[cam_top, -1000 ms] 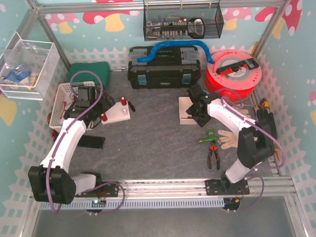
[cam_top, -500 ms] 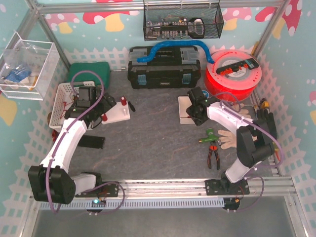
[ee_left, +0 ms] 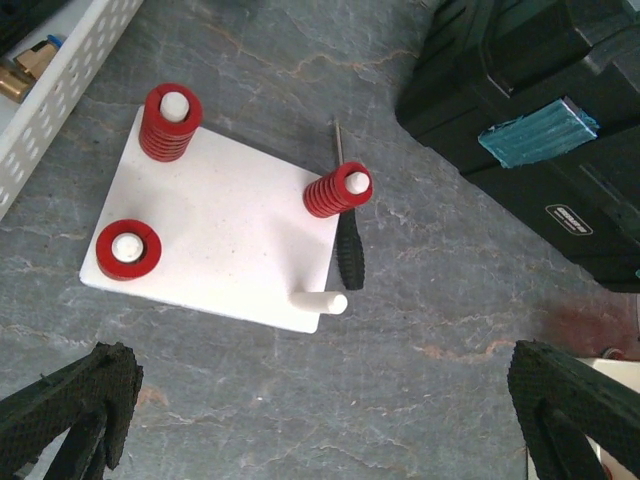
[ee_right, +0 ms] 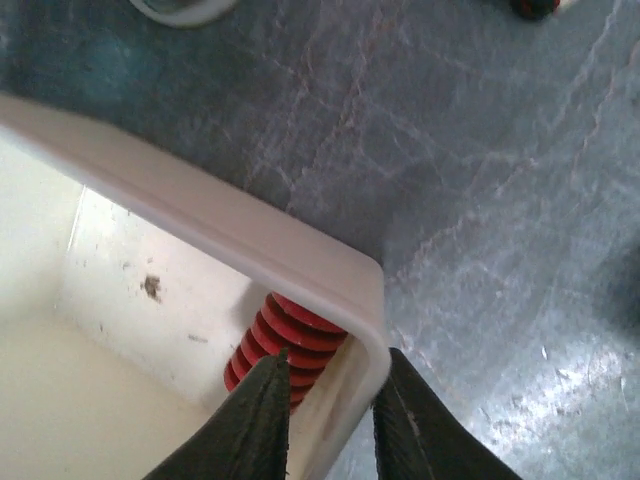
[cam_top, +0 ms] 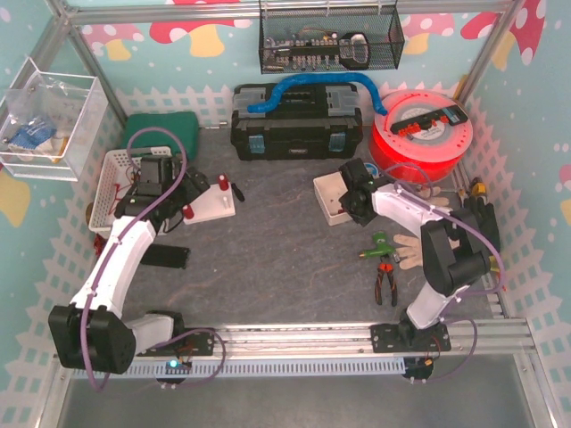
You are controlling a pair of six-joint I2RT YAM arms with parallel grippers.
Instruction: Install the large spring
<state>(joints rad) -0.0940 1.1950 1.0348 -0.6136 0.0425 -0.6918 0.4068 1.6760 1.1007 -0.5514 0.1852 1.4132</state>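
Note:
The large spring [ee_right: 290,335], red and ribbed, lies in the corner of a white tray [ee_right: 230,240]. My right gripper [ee_right: 335,365] is shut there. One finger is inside the tray against the spring, the other outside, so the tray's wall is caught between them too. From above, the right gripper [cam_top: 351,192] sits at the tray's [cam_top: 330,201] right edge. My left gripper [ee_left: 320,385] hangs open above the table, just short of a white peg plate [ee_left: 220,230]. Three of its pegs carry red springs, and one corner peg [ee_left: 325,302] is bare.
A black screwdriver [ee_left: 350,255] lies beside the plate. A black toolbox [cam_top: 296,120] and a red cable reel [cam_top: 419,129] stand at the back. A white basket [cam_top: 111,183] is at the left. Pliers [cam_top: 385,281], a green tool [cam_top: 379,242] and a glove [cam_top: 419,248] lie at the right.
The right gripper's jaws have closed over the tray's corner. The tray has turned and shifted a little to the left. The left arm has not moved.

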